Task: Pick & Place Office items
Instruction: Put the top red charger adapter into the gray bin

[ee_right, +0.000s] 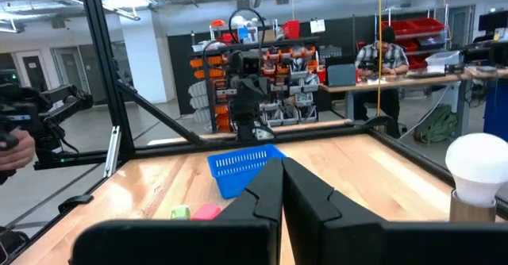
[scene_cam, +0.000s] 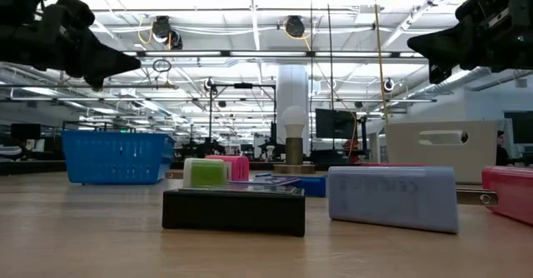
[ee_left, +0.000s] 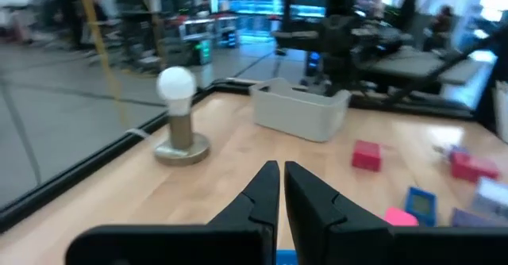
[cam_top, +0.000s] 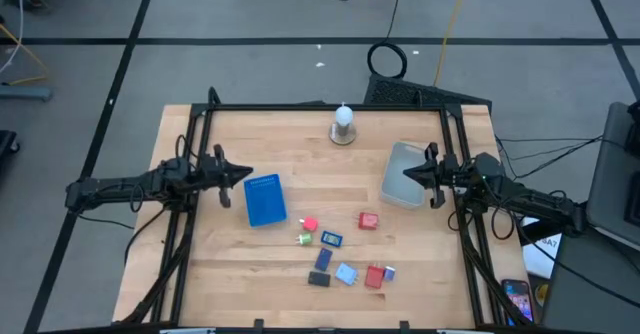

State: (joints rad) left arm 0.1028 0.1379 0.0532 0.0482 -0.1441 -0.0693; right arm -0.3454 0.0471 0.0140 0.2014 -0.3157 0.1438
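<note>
Wooden table (cam_top: 300, 286) carries the scattered office items (cam_top: 340, 249). Left gripper (cam_top: 243, 175) and right gripper (cam_top: 410, 172) hover, jaws apparently closed and empty. Open before descending squarely over one piece.

High view: straight down over the whole worktop (cam_top: 300, 174).
Low view: at worktop level, facing the room, close to the black piece (scene_cam: 233, 210).
Wrist views: each faces across toward the opposite arm.
Shared: white knob (cam_top: 343, 121), in all four views.

Closed fingers (ee_right: 282, 187), blue basket (ee_right: 238, 168), white bulb (ee_right: 479, 166)
</note>
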